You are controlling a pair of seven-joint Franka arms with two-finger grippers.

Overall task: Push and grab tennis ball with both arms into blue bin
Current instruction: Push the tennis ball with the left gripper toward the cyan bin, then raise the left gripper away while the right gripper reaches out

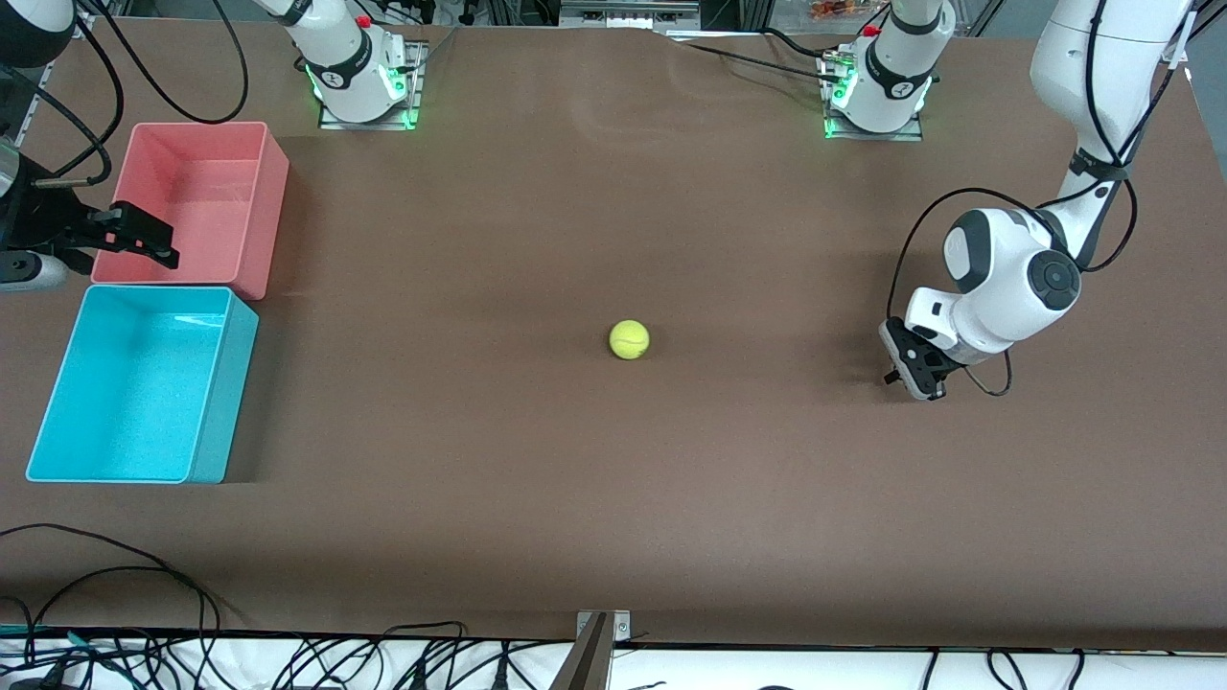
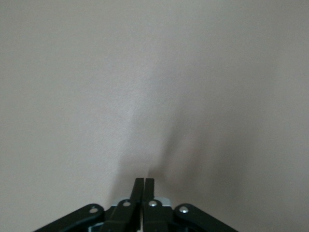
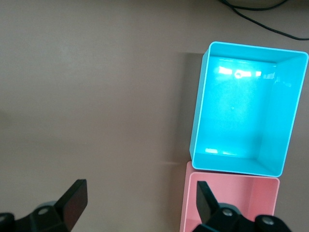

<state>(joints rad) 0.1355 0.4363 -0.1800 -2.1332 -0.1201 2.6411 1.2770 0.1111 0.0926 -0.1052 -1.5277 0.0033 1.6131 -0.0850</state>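
Observation:
The tennis ball (image 1: pixel 629 339), small and yellow-green, lies alone on the brown table near its middle. My left gripper (image 1: pixel 903 368) hangs low over the table toward the left arm's end, well apart from the ball. In the left wrist view this gripper (image 2: pixel 143 185) is shut on nothing, and only bare table shows past it. The blue bin (image 1: pixel 134 383) stands at the right arm's end, holding nothing. My right gripper (image 1: pixel 158 241) is open over the pink bin's rim beside it. The right wrist view looks between its fingertips (image 3: pixel 75 200) down at bare table, with the blue bin (image 3: pixel 244 111) off to the right.
A pink-red bin (image 1: pixel 206 192) touches the blue bin on the side farther from the front camera; it shows also as the pink bin (image 3: pixel 241 203). Two small white arms with green-lit bases (image 1: pixel 359 72) stand at the table's back edge. Cables (image 1: pixel 115 575) trail over the front edge.

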